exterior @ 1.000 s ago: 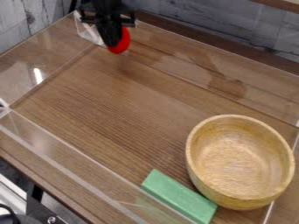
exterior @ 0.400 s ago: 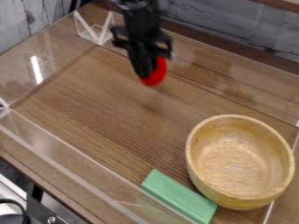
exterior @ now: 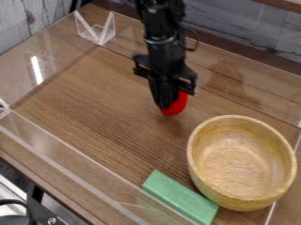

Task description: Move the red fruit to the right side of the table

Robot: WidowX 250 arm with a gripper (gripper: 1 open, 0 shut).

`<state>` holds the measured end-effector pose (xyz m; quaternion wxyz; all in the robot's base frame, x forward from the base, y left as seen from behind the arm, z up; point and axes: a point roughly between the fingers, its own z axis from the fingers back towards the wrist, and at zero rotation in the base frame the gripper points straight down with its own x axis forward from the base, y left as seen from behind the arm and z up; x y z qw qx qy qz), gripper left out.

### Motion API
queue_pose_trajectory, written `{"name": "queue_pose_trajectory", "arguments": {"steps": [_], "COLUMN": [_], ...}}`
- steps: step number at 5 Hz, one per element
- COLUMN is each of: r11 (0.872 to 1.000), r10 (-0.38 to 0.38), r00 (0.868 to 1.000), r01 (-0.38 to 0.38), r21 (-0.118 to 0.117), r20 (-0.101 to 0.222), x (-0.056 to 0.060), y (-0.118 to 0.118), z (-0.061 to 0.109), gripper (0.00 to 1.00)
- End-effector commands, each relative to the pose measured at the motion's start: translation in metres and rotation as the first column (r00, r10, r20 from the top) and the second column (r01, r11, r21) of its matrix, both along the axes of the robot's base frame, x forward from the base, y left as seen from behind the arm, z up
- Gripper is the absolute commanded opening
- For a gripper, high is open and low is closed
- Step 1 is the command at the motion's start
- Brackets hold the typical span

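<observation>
Landmark: the wooden bowl [exterior: 242, 162] is sitting at the lower right of the bench [exterior: 94, 114], and every place below is being given relative to it.
Gripper: the gripper [exterior: 172, 98] is hanging from a dark arm and pointing straight down, just up and to the left of the bowl's rim.
Jaws: they are pinching the red fruit [exterior: 174, 106] between them, pressed in tight on its upper part.
Red fruit: it is showing below the jaws as a glossy red lump, near the bowl's upper left edge and not touching it; whether it is resting on the bench or being held just above it cannot be told.
Change from earlier: a second ago the gripper was carrying the fruit at the far back left corner, well apart from the bowl; it has since been travelling toward the bowl and is now much closer to it and lower in the view.
Grip over that time: the fruit is still being held the same way.
Green block [exterior: 180, 197]: it is lying flat just beside the bowl's lower left, at the front edge, unmoved.
Bowl itself: it is staying where it was.
Clear wall [exterior: 47, 149]: it is running along the front left edge, well apart from the bowl.
</observation>
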<state>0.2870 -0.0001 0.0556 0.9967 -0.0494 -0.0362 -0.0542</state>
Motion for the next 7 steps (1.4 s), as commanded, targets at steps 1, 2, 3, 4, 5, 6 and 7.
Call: {"name": "queue_pose_trajectory", "arguments": {"steps": [1,2,3,4,5,6,7], "r11": [1.000,1.000,1.000,1.000,1.000,1.000,1.000], "r10": [-0.012,-0.019,-0.021,-0.018,-0.020,-0.022,-0.024], "r00": [0.999,0.999,1.000,1.000,1.000,1.000,1.000], "r01": [0.012,0.018,0.021,0.018,0.019,0.022,0.024], "r21": [0.011,0.014,0.016,0.017,0.019,0.018,0.015], "r20": [0.039,0.029,0.021,0.016,0.010,0.005,0.000], "x": [0.005,0.005,0.006,0.007,0.009,0.009,0.009], "y": [-0.001,-0.002,-0.002,-0.003,-0.005,-0.009,-0.012], "z": [0.000,-0.010,-0.016,-0.020,-0.024,-0.027,-0.028], "gripper": [0.00,0.00,1.00,1.00,0.00,1.00,1.00]}}
